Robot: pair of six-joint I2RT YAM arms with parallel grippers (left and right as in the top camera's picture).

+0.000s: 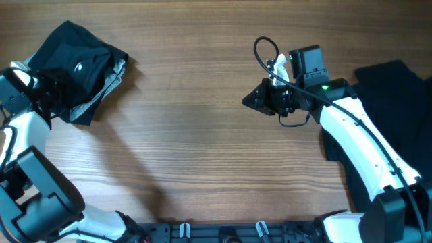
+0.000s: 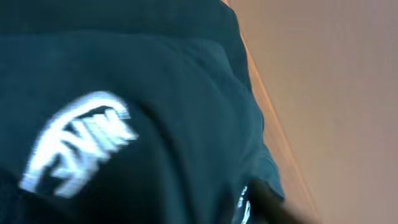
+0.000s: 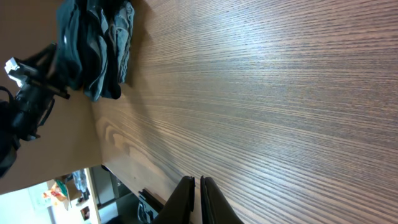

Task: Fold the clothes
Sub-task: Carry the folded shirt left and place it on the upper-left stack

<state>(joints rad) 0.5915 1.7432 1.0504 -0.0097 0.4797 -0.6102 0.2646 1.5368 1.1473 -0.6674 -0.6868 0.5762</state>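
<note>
Left gripper is seen at the far left edge of the wooden table, pressed against a crumpled black T-shirt. Its fingers are apart, and its wrist view is filled with blurred fabric. A white printed logo is shown right in front of that gripper. A grey layer is seen peeking from the side of the bundle farthest from the arm. Bare wood is found between the two arms.

Right gripper is held above the middle of the table, pointed towards the bundle, which lies well ahead of it. Its fingertips are pressed together with nothing between them. Behind this gripper, partly under its arm, a second dark garment is spread at the right edge.

The step in hand is judged to be bringing the crumpled shirt out onto the open wood for flattening. It would be done well if a single layer near a hem or shoulder were pinched, rather than a whole wad. The shirt could then be drawn slowly into the space ahead of the right gripper. The right fingers should be opened before cloth is reached, so that an opposite edge can be taken and the shirt spread flat. Grey cloth caught along with the black could spoil the fold.
</note>
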